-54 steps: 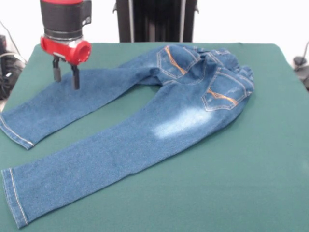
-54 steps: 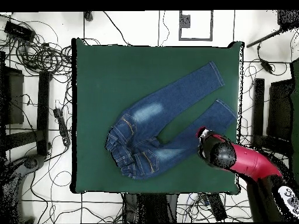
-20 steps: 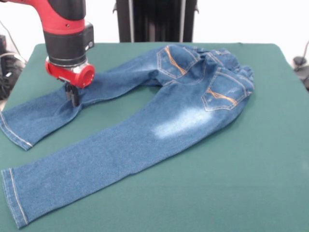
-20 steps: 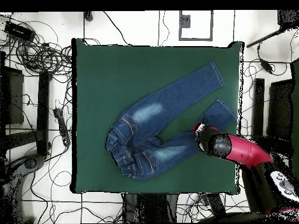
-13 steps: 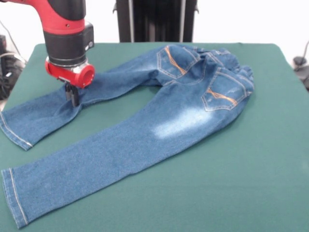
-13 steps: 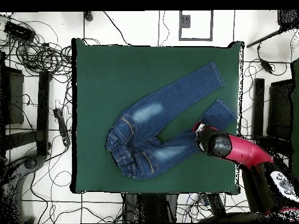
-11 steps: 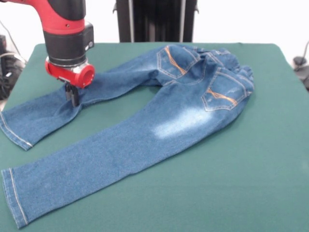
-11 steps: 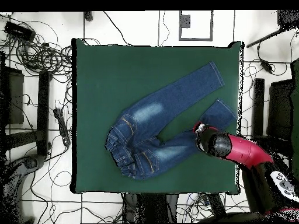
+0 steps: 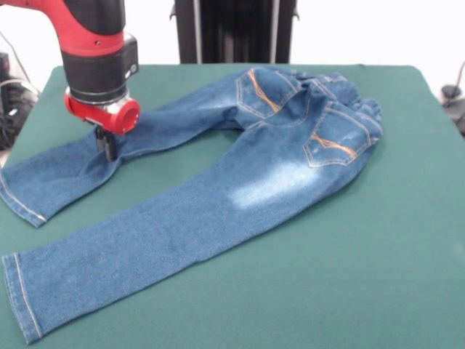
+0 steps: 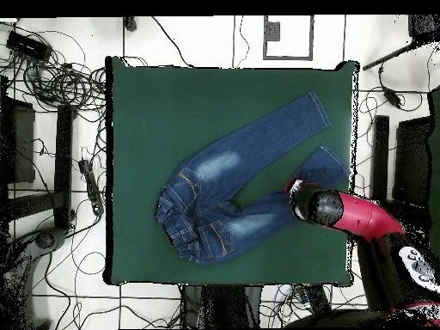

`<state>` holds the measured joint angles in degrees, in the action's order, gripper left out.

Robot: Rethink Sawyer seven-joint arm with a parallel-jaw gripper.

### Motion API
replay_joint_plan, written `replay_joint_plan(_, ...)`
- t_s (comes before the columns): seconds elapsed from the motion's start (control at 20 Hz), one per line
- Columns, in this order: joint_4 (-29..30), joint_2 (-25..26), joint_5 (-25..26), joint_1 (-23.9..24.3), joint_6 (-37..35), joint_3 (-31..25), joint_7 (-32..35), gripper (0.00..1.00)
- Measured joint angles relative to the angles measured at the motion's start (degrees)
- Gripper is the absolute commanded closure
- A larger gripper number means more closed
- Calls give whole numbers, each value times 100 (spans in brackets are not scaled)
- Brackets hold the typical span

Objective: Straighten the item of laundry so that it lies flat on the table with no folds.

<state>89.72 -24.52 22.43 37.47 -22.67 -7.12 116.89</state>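
Note:
The item of laundry [image 9: 240,174] is a small pair of blue jeans, back pockets up, spread over the green table [image 9: 378,254]. Its waistband is bunched at the far right and both legs run toward the near left. My gripper [image 9: 107,144] is shut on the cloth of the farther leg, about midway along it, where the denim puckers into a small ridge. From above, the jeans [image 10: 232,180] lie right of the table's [image 10: 172,112] middle. The arm's red and black wrist [image 10: 322,209] covers the gripper there.
The held leg's hem [image 9: 18,200] lies at the table's left edge. The other leg's hem [image 9: 18,298] is by the near left corner. A black stand [image 9: 232,29] rises behind the table. Cables [image 10: 51,77] lie on the floor around it.
The gripper came down from above the farther leg and shut on its cloth. In the last half second it moved slightly left, dragging that leg's hem toward the table's edge.

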Motion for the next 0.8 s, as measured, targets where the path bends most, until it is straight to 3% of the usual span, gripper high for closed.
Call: replay_joint_plan(0.8,-861,248,4,-21,-738,-151,0,100)
